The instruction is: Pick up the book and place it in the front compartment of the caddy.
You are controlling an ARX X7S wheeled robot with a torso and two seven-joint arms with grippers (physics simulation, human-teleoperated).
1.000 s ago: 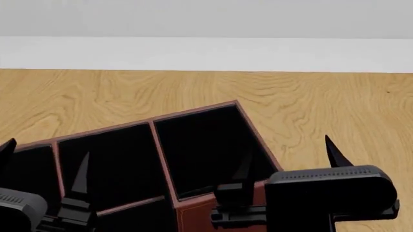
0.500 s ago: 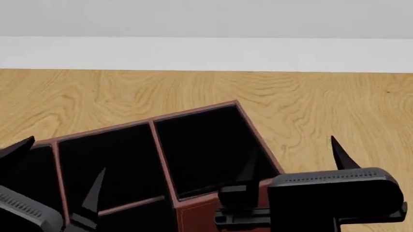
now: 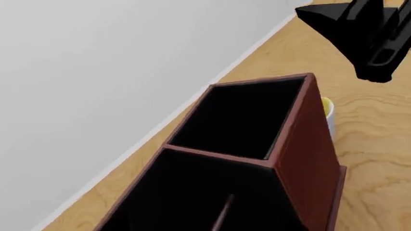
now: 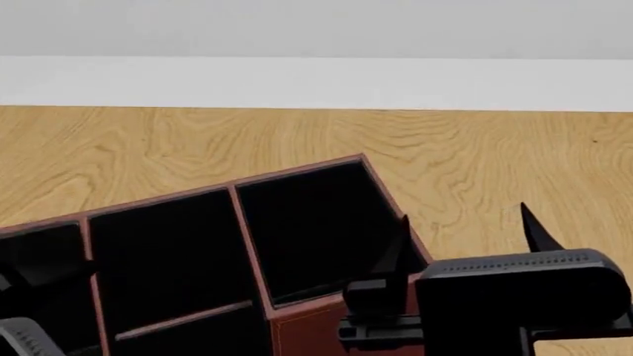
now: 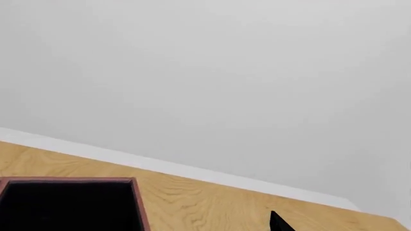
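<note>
The caddy (image 4: 247,252) stands on the desk (image 4: 475,163) near its front edge, compartments dark. The right gripper (image 4: 465,233) hovers beside it, fingers (image 4: 396,248) spread. The left gripper's fingers cannot be judged. The book is out of sight.

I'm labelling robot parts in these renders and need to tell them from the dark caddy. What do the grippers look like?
The right gripper has thin, pointed black fingers on a rounded dark grey block with a finely ribbed top edge. The left gripper shows the same grey ribbed housing and black parts. No cables or markings are visible.
</note>
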